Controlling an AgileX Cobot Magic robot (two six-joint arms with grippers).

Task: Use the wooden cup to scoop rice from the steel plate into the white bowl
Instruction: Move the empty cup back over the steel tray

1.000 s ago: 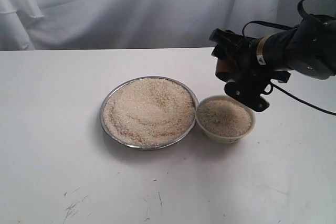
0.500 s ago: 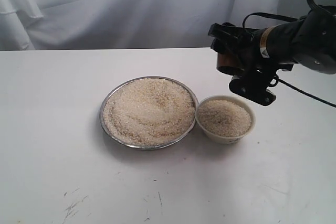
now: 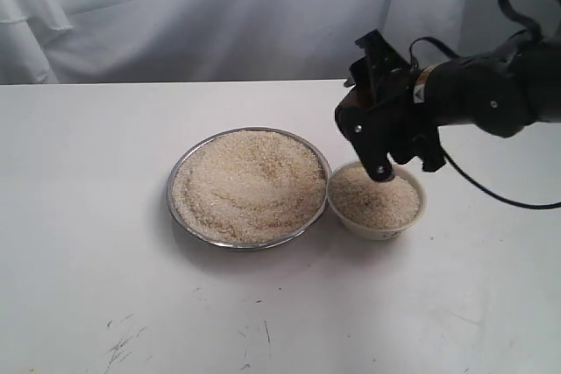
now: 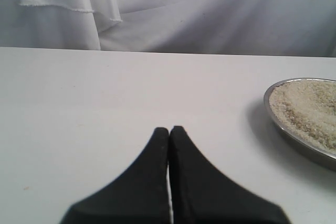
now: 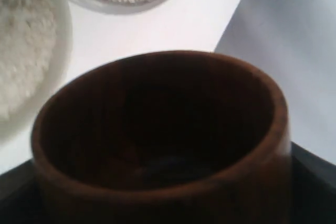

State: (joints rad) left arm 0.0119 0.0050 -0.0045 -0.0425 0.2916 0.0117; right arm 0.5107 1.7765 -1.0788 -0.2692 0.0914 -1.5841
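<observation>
The steel plate lies mid-table, heaped with rice. Touching its right side is the white bowl, holding rice near its rim. My right gripper hangs just above the bowl's far-left edge, shut on the wooden cup, whose dark inside looks empty. Black fingers flank the cup. The right wrist view shows the bowl and plate beyond it. My left gripper is shut on nothing, high over bare table left of the plate, and is out of the exterior view.
A white cloth backdrop hangs behind the white table. A black cable trails from the right arm over the table's right side. Dark scuff marks lie near the front left.
The right gripper with the cup has shifted slightly left, to over the bowl's far-left edge, and the wrist has turned. Plate and bowl have stayed put.
</observation>
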